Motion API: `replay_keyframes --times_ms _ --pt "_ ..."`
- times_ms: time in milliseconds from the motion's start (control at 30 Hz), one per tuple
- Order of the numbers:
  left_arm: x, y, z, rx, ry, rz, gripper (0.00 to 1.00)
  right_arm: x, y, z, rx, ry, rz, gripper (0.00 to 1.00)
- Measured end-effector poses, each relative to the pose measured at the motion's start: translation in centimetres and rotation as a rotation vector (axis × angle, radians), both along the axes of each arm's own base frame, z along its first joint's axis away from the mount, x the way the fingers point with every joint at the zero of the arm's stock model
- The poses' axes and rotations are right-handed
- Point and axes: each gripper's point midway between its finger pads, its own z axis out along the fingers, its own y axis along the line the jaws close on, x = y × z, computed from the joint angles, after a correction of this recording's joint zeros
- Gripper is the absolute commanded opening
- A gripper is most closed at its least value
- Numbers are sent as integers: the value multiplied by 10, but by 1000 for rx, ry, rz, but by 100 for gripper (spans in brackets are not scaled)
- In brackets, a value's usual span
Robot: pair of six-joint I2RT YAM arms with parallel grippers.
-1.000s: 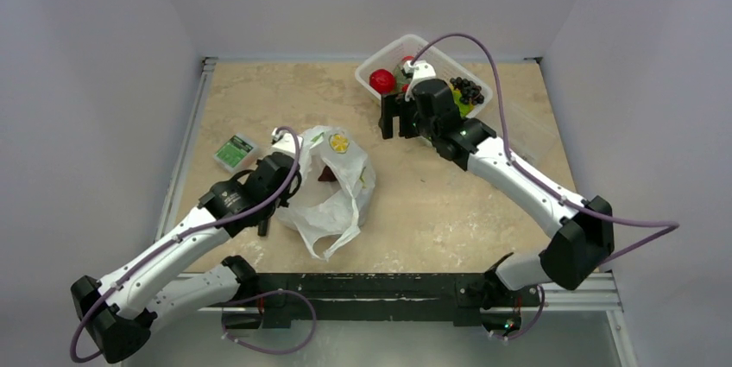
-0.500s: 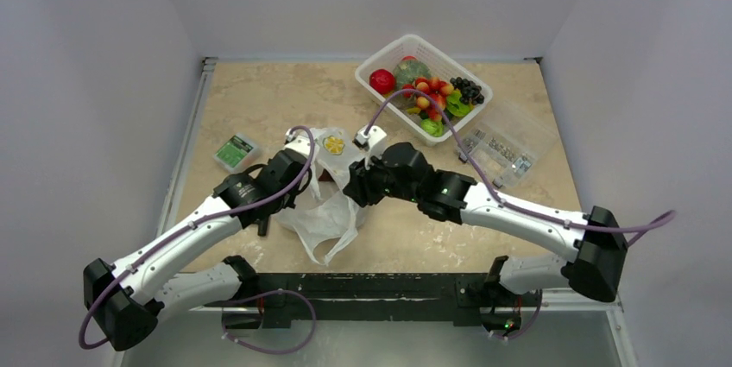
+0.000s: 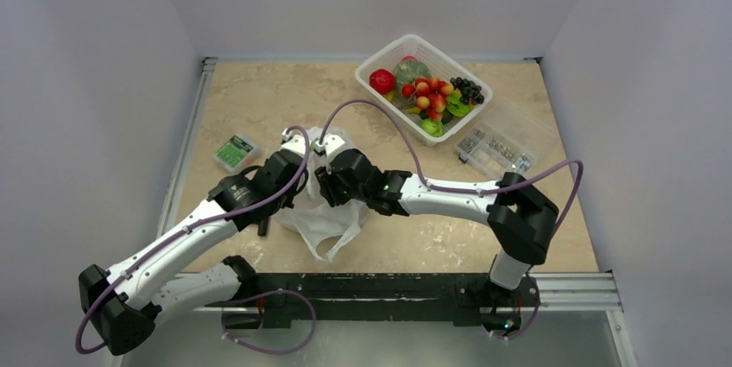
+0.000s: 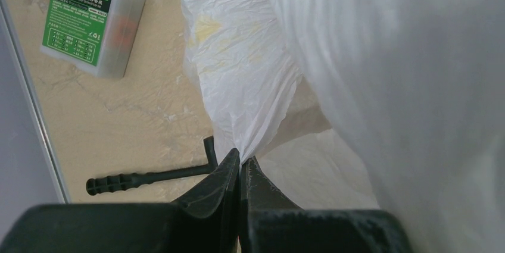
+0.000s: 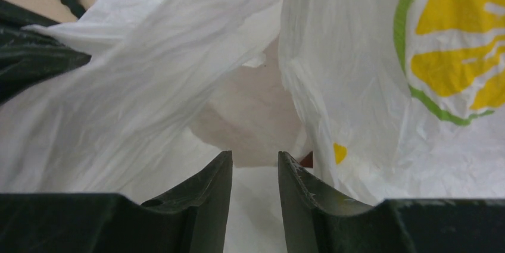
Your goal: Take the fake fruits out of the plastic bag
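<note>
The plastic bag lies crumpled at the table's middle left, with a yellow-and-green print on its wall. My left gripper is shut on the bag's left edge and holds it up. My right gripper is open at the bag's mouth, its jaws empty with white plastic all round. A sliver of a dark red fruit shows just right of my right fingertip. The round red fruit, berry bunch and grape bunch lie in the white basket.
A green squash is also in the basket. A clear lidded box sits right of centre. A green-labelled box and a black hex key lie left of the bag.
My right arm has swung from the basket across the table to the bag, and its gripper now sits in the bag's mouth. My left gripper has kept its hold on the bag.
</note>
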Motion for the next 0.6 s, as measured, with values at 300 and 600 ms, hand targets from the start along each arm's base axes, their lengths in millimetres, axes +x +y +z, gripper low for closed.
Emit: replay_keyframes --times_ms 300,600 --pt "1 3 1 3 -5 14 0 34 16 -16 -22 -92 -127 39" --pt "1 2 1 1 -4 12 0 64 17 -31 -78 -163 -259 56"
